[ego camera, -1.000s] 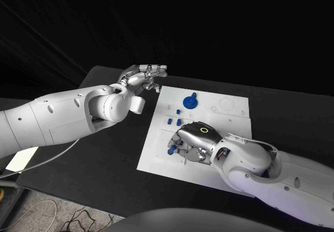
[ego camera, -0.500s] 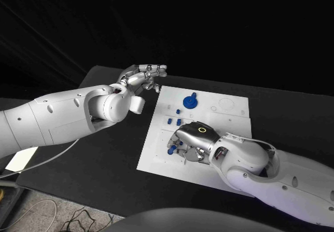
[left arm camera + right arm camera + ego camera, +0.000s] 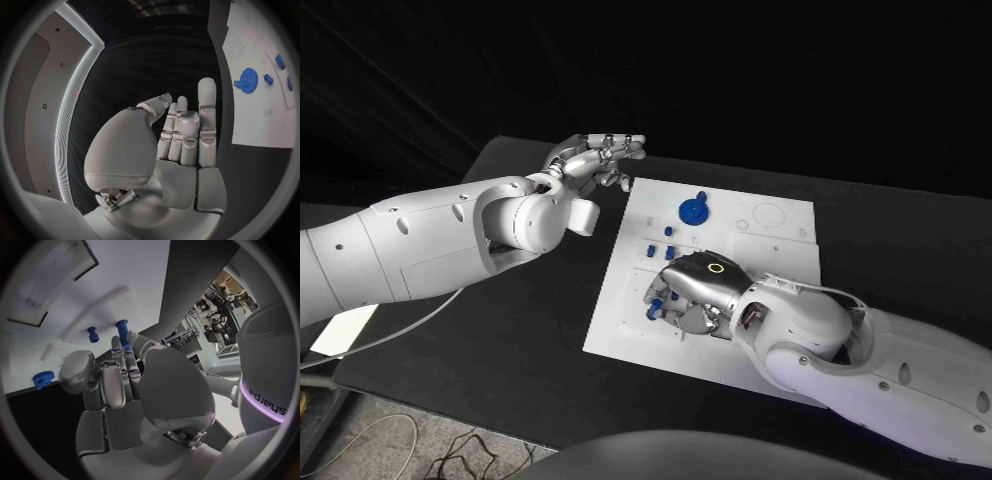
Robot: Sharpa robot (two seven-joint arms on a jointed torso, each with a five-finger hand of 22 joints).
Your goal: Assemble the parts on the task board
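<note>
The white task board (image 3: 776, 250) lies in the middle of the black table. A blue gear (image 3: 694, 211) sits near its far left corner and shows again as the blue gear (image 3: 248, 80). Small blue pegs (image 3: 669, 251) stand just nearer than it. My right hand (image 3: 697, 290) hovers over the board's near left part. Its thumb and a finger pinch a blue peg (image 3: 122, 331), with another peg (image 3: 93, 334) and a small blue gear (image 3: 42, 379) close by. My left hand (image 3: 599, 160) hovers off the board's far left corner and holds nothing, with its fingers loosely raised.
Bare black table (image 3: 516, 320) lies left of the board and beyond its right edge. A round outline (image 3: 772, 214) marks the board's far right part. The left forearm (image 3: 444, 235) hangs over the table's left side.
My right hand has crept a little to the left over the board's near part. The left hand and the blue gear have stayed put.
</note>
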